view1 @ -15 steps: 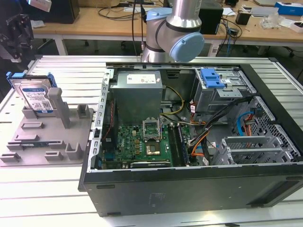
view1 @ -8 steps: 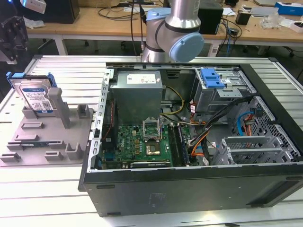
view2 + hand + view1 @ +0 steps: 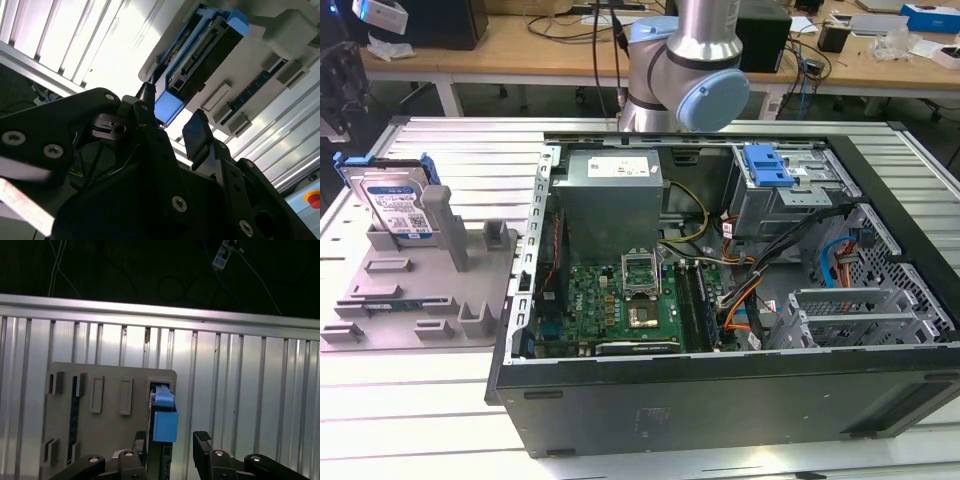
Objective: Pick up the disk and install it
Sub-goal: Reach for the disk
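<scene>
The disk (image 3: 395,205) stands on edge in a slot at a far corner of the grey holder tray (image 3: 410,310). The tray lies along the edge of the ribbed metal table (image 3: 440,420) at the exterior view's left, right beside the open computer case (image 3: 720,400) at the table's middle. We judge the disk is stored upright so that its narrow, blue-framed end is offered for a pinch.

The gripper (image 3: 170,445) hangs off that end with its jaws spread wide and nothing held. In both wrist views the blue end piece shows through the gap, touching neither of the black fingers (image 3: 200,135). We judge the pick-up is not yet made and the install not begun.

The exterior view gives us what the wrist cameras cannot:
- the disk's white-and-blue label face;
- the case's green board;
- a drive cage with a blue latch (image 3: 767,165) at the case's far corner;
- the arm (image 3: 695,60) rising over the case's far edge.

The first wrist view gives the line-up, with the disk end-on and nearer one finger than the other. The second wrist view shows the disk's dark side and what looks like a connector row.
</scene>
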Tool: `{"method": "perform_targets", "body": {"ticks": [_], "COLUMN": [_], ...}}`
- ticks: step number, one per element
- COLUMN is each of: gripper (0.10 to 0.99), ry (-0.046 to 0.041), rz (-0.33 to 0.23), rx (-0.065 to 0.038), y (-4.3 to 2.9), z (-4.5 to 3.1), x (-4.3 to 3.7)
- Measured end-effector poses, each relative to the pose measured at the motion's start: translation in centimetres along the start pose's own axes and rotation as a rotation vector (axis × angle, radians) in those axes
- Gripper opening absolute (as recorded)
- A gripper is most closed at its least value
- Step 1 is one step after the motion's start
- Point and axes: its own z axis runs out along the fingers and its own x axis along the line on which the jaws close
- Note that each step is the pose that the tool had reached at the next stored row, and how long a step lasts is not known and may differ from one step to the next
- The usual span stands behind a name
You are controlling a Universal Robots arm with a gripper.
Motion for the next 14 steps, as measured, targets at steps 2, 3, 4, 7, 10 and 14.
{"method": "perform_targets", "body": {"ticks": [2,3,4,7,10,14], "gripper": [0.498,0.498,0.498,0.498,0.498,0.498], "ry": [0.0006,0.0007,0.0007,0.0007,0.0014,0.0013], "rz": [-0.004,-0.004,-0.004,-0.002,0.003,0.03], "rx": [0.0,0.0,0.0,0.0,0.0,0.0], "y": [0.01,0.02,0.02,0.03,0.03,0.04], "z": [0.05,0.05,0.05,0.1,0.19,0.42], "x": [0.01,0.01,0.01,0.04,0.17,0.32]}}
